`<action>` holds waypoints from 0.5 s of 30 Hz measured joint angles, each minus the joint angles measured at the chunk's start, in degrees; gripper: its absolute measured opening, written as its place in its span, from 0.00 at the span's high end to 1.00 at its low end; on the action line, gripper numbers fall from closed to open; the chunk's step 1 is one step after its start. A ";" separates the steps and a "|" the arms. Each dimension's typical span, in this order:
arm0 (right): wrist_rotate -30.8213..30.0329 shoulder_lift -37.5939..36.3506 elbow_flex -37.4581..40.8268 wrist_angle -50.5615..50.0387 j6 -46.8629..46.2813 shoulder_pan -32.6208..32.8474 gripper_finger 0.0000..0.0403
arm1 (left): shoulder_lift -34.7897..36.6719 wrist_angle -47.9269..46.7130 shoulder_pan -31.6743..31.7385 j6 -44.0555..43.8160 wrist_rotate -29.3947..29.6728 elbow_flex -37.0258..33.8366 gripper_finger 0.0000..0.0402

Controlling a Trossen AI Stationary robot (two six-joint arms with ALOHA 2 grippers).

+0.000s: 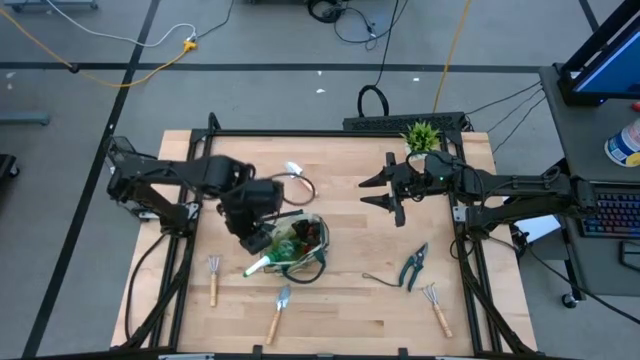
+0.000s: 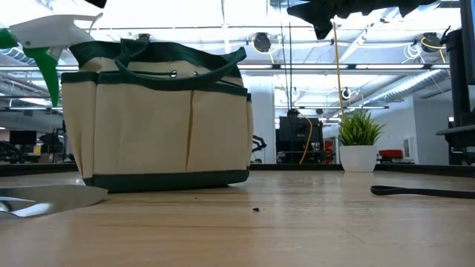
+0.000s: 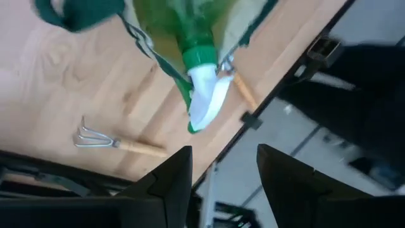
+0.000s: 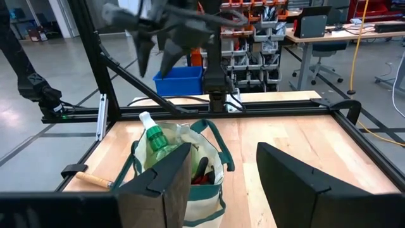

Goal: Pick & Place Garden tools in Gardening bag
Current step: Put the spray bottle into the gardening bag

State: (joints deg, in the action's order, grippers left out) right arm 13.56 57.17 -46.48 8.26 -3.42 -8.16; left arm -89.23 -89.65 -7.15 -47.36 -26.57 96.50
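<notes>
Hanging above the bag, the left gripper (image 1: pixel 262 238) has its two dark fingers (image 3: pixel 171 180) apart, with nothing between them. Right past them, the green plastic spray bottle with the white nozzle (image 3: pixel 201 76) sticks out of the soft beige fabric bag with dark green trim (image 2: pixel 159 119). The bottle leans in the bag with its nozzle end up and poking out over the rim. It looks light and smooth, so it could slip. I think the thin neck under the white nozzle is the best place to grab it.

The bag is soft and floppy. It may bend or tip if it is pushed on its side. Something red and black (image 4: pixel 201 174) lies inside it, but I cannot tell what it is from here.

Around the bag, on the light wooden table (image 1: pixel 350 310), more tools wait. A small metal fork-rake with a wooden handle (image 1: pixel 213 278) lies to one side of the bag. A metal trowel with a wooden handle (image 1: pixel 279 310) lies near the table's front edge. These are hard and stiff. The wooden handles are the best part to hold, because the metal ends are thin and slippery.

Farther off, the teal-handled pruning shears (image 1: pixel 413 267) and a second wooden-handled rake (image 1: pixel 436 306) lie on the right side. The shears may flop open, so hold both handles together.

The right gripper (image 1: pixel 395 195) waits in the air with its fingers apart, holding nothing, near the small green potted plant (image 1: pixel 421 135).
</notes>
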 joint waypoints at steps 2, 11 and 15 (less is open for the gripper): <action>0.00 0.00 0.00 0.00 0.00 0.00 0.58 | -0.68 -0.10 -2.31 0.36 1.15 -0.08 0.54; -0.02 0.00 0.00 0.01 0.00 0.00 0.58 | -0.92 1.35 -14.28 -5.95 20.94 -0.07 0.54; -0.03 0.00 0.00 0.01 -0.26 0.00 0.58 | -0.92 1.69 -19.18 -10.66 31.46 -0.21 0.54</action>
State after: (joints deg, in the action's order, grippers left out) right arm 13.54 57.17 -46.48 8.27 -3.68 -8.16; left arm -90.15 -87.96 -26.33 -58.02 4.89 96.29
